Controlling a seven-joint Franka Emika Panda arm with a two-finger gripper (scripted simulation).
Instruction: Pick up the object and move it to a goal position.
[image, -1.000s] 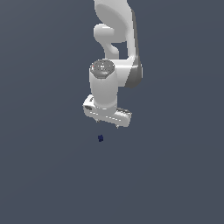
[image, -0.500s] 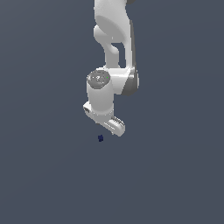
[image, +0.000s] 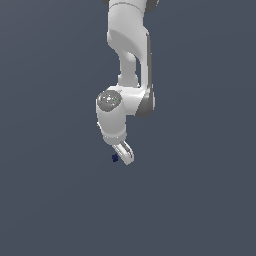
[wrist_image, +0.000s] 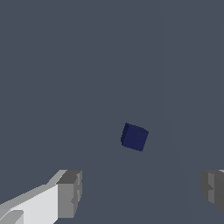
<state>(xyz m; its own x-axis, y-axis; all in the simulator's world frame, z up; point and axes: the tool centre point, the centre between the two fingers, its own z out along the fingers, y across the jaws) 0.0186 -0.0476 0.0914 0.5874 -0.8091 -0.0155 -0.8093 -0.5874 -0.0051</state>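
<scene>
Item one, nearest the wrist camera: white two-fingered robot gripper (wrist_image: 140, 192) with grey finger pads (wrist_image: 70, 192), pads set wide apart and holding nothing, so the pincer is released. Item two, beyond the pads: tiny dark navy-blue cube (wrist_image: 134, 137), plain and unmarked, resting on the flat slate-grey floor (wrist_image: 65, 65), turned at a slight angle to the line between the pads and not yet between them. In the exterior view the same cube (image: 115, 158) sits just below frame centre, immediately at the exterior view's left of the fingertips of the gripper (image: 126, 155), very near but contact cannot be confirmed. Item three, farther up the frame: white jointed arm (image: 129, 45) descending from the upper centre, wrist housing tilted over the cube. No goal marker is visible in either view. Risks, as judgement: the cube's skew to the pads may cause a corner grip and a slip on lifting.
</scene>
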